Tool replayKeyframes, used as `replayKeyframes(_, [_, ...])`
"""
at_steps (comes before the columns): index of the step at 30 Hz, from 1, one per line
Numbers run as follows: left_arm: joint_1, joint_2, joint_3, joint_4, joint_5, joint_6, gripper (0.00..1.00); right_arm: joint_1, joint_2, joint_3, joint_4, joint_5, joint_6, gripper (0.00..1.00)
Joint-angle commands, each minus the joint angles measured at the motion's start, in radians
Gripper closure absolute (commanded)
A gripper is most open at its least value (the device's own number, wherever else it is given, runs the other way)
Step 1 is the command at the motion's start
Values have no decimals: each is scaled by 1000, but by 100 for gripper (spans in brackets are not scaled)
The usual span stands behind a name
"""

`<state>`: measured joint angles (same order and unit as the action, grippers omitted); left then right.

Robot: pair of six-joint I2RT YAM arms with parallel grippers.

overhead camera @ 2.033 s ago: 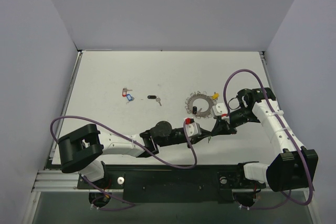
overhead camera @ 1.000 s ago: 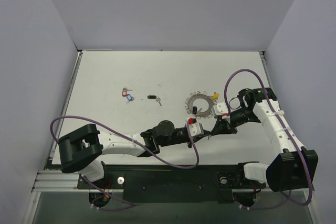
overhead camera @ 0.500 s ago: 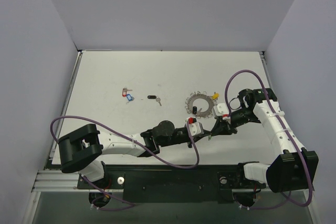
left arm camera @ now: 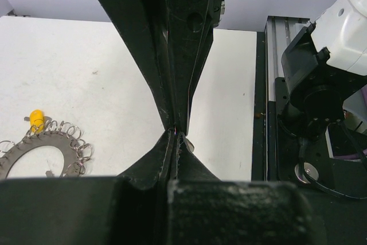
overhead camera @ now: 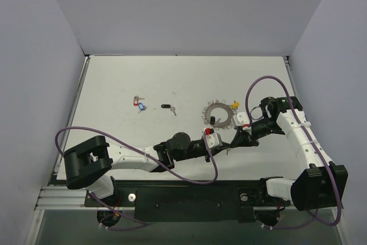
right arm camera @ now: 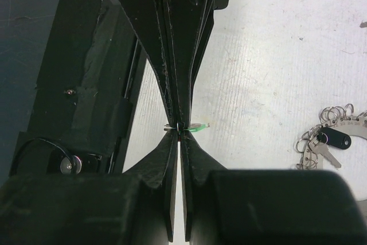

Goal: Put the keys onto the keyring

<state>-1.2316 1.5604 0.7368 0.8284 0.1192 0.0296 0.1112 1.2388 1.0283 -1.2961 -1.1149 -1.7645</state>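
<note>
While the small silver key with a green head [right arm camera: 197, 127] is being pinched at the very tips of the right gripper [right arm camera: 181, 125], whose jaws are being pressed fully together on it, the step in hand is being judged as passing that key from the left gripper to the right one, clear of the large flat silvery metal keyring [overhead camera: 218, 114]. The left gripper [left arm camera: 176, 132] is likewise being held closed tip to tip, just beside the right one. A tiny reddish glint is showing at its tips, but whether the key is still being held there cannot be told.

The keyring is lying flat on the white table [overhead camera: 114, 84], right of centre in the overhead view. It is just above the two grippers and apart from them, with its yellow tag [overhead camera: 235, 105] at its upper right.

A slow, level handover is being called for. The green-headed key is best being steadied by the right gripper while the left gripper's jaws are being opened. A tilted or hurried pull is being judged likely to twist so small a key out of the pinch.

Across the right wrist frame the key's long axis is running left to right, square to the jaws. The green head is pointing right, toward the ring at the frame's right edge.
</note>
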Motion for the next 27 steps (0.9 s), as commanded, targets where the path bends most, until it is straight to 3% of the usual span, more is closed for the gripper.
replayKeyframes(1, [-3, -19, -5, 110, -42, -19, 100, 7, 1, 24, -224, -54, 63, 100])
replayKeyframes(3, [-2, -34, -28, 138, -64, -23, 88, 1, -1, 35, -203, -52, 109, 100])
replayKeyframes(4, [-2, -51, -55, 156, -85, -55, 72, -4, 2, 38, -197, -49, 120, 100])
replayKeyframes(6, [0, -78, -98, 207, -111, -77, 51, -11, -2, 42, -183, -48, 151, 100])
replayKeyframes(8, [6, -112, -135, 233, -142, -97, 45, -16, -4, 44, -164, -42, 184, 100])
replayKeyframes(12, [47, -177, -168, 177, -177, -175, 42, -27, -6, 50, -134, -33, 246, 100])
replayKeyframes(15, [105, -220, -162, 59, -181, -320, 40, -42, -9, 62, -86, -11, 339, 100])
replayKeyframes(19, [317, -223, -111, -168, -50, -582, 36, -84, -30, 64, 15, 23, 505, 100])
replayKeyframes(22, [431, -177, -64, -262, 69, -725, 36, -110, -58, 43, 182, 53, 725, 100])
replayKeyframes(27, [504, -5, 82, -463, 120, -758, 36, -202, -125, -43, 495, 160, 1104, 100])
